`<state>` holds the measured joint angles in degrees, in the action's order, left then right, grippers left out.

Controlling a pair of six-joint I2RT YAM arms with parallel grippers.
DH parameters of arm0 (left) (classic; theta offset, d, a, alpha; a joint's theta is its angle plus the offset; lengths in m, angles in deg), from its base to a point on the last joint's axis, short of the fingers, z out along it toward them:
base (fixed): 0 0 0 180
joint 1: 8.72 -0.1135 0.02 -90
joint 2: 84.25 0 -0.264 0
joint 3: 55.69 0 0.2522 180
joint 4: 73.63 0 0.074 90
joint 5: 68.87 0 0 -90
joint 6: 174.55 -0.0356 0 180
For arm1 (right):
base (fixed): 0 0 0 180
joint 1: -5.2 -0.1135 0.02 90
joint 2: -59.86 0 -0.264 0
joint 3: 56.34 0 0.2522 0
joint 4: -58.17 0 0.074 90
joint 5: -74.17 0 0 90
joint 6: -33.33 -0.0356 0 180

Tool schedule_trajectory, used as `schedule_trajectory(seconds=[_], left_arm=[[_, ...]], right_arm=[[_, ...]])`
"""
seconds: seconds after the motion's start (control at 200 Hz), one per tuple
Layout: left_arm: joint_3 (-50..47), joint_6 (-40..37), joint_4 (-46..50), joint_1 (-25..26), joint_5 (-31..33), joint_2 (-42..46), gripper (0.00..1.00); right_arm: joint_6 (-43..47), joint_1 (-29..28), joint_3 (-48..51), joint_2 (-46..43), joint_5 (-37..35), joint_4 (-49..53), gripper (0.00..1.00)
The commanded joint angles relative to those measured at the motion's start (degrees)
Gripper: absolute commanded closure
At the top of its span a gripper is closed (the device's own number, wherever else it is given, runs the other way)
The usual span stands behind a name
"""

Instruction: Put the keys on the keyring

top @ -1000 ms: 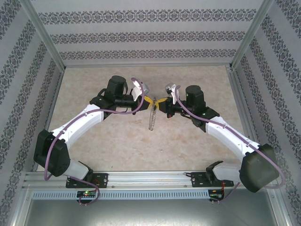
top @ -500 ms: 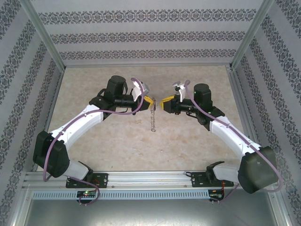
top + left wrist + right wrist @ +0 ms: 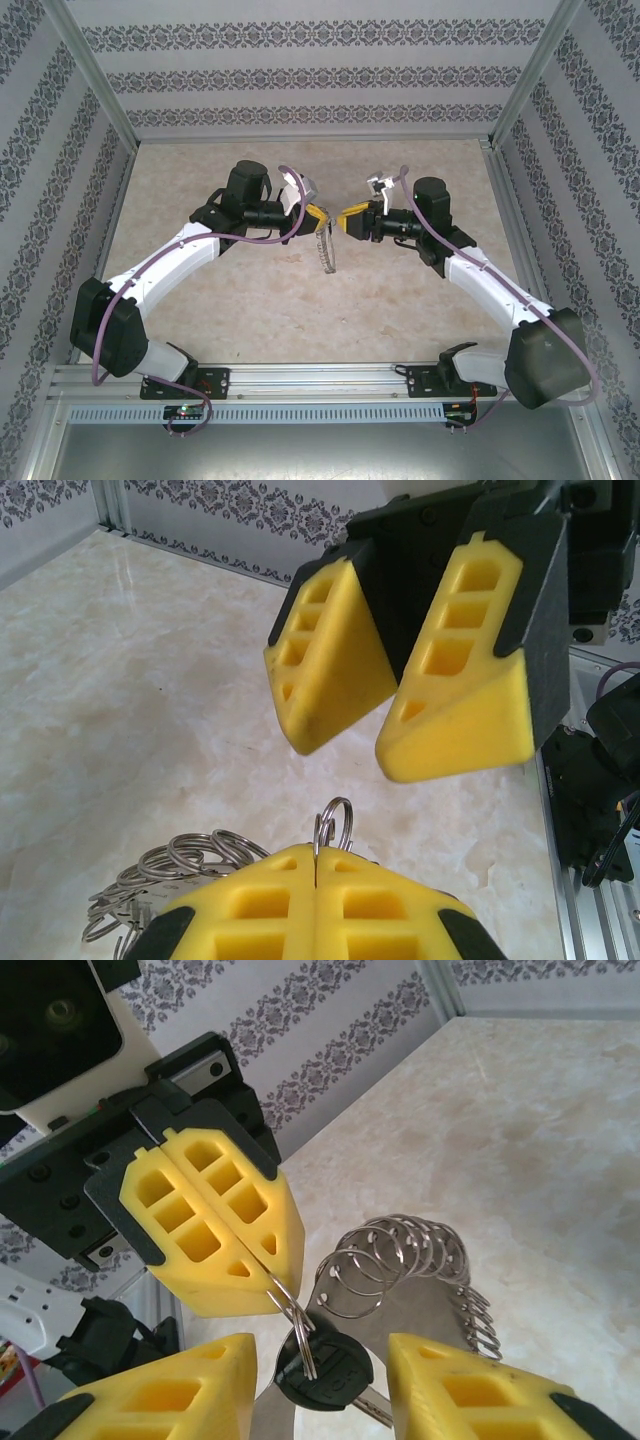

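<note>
My left gripper (image 3: 320, 217) is shut on one small silver loop (image 3: 336, 829) of the keyring (image 3: 420, 1260), a thin silver hoop fringed with many small loops. The keyring hangs below it over the table (image 3: 326, 252). A tiny key with a black head (image 3: 328, 1365) and a short silver blade hangs from that pinched loop. My right gripper (image 3: 322, 1352) is open, one yellow finger (image 3: 170, 1395) on each side of the key, apart from it. It faces the left gripper (image 3: 262, 1265) tip to tip, a small gap between them.
The marble-patterned table top (image 3: 230, 290) lies under both arms. Patterned walls (image 3: 300, 80) and aluminium posts (image 3: 95, 80) enclose it at the back and sides. The arm bases and a metal rail (image 3: 320, 385) run along the near edge.
My right gripper has opened. The key stays hanging on the loop. The keyring has swung and now hangs tilted.
</note>
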<state>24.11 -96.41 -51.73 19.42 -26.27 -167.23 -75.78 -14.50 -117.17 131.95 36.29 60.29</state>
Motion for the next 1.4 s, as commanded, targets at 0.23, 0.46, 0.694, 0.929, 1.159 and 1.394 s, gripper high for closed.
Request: schedule_trajectory(seconds=[0.23, 0.46, 0.694, 0.929, 1.159, 1.394], left_arm=[[1.7, -1.4, -2.3, 0.6, -1.8, 2.5, 1.0], [1.3, -1.3, -3.0, 0.5, -2.0, 3.0, 1.0], [1.2, -1.1, -3.6, 0.5, -2.1, 3.1, 1.0], [1.0, -0.9, -3.7, 0.5, -2.2, 3.0, 1.0], [0.9, -0.9, -3.5, 0.6, -2.7, 3.0, 1.0], [1.3, -0.8, -3.2, 0.6, -3.5, 2.8, 1.0]], right_arm=[[-1.1, -1.3, 1.3, 2.6, 3.3, -4.2, 0.87], [-0.9, -0.9, 2.6, 2.4, 2.8, -3.7, 1.0], [-0.5, -1.3, 1.8, 3.3, 7.0, -1.6, 0.82], [1.1, 0.5, 2.2, -0.3, 7.4, 1.3, 0.72], [0.6, 2.3, 1.1, -2.7, 7.5, 0.2, 0.73], [0.0, 1.7, -2.8, 0.1, 9.0, -1.0, 0.61]])
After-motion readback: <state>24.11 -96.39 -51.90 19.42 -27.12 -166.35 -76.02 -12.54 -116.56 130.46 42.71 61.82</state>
